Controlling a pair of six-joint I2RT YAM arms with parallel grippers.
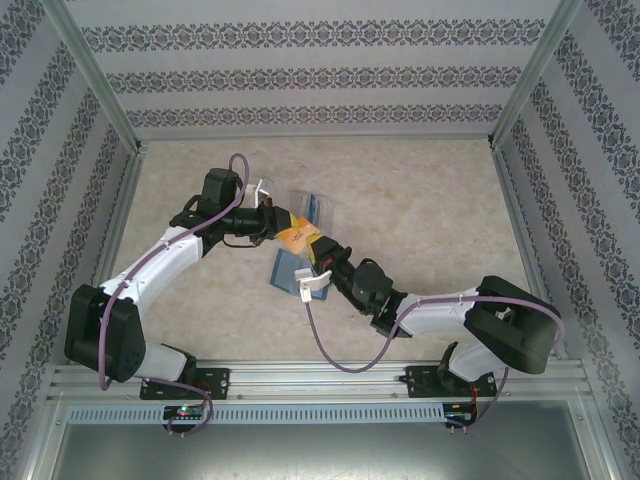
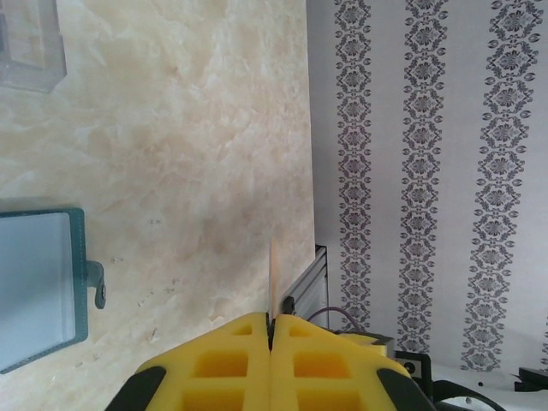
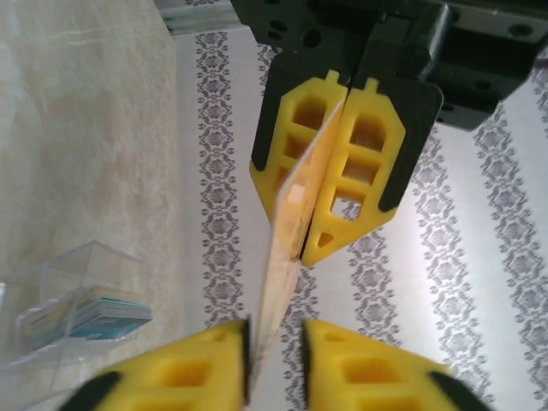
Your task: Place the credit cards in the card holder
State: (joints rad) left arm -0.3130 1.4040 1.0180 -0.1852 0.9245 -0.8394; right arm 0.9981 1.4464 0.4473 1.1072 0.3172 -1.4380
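The orange-tan credit card (image 1: 298,238) hangs in mid-air between both grippers, above the table's middle. My left gripper (image 2: 272,318) is shut on one end of it, and the card's thin edge (image 2: 272,274) sticks up from the closed fingers. My right gripper (image 3: 276,338) stands open around the other end; the card (image 3: 287,231) leans on one finger with a gap to the other. The left gripper's yellow fingers (image 3: 368,163) clamp the card at the top of that view. The clear card holder (image 1: 315,208) stands just beyond, with several credit cards (image 3: 111,312) inside it.
A blue-grey folding wallet (image 1: 290,270) lies open on the marble-look table under the grippers, also seen as a wallet (image 2: 34,287) at the left wrist view's left edge. Patterned walls and metal frame posts (image 1: 100,80) enclose the table on three sides.
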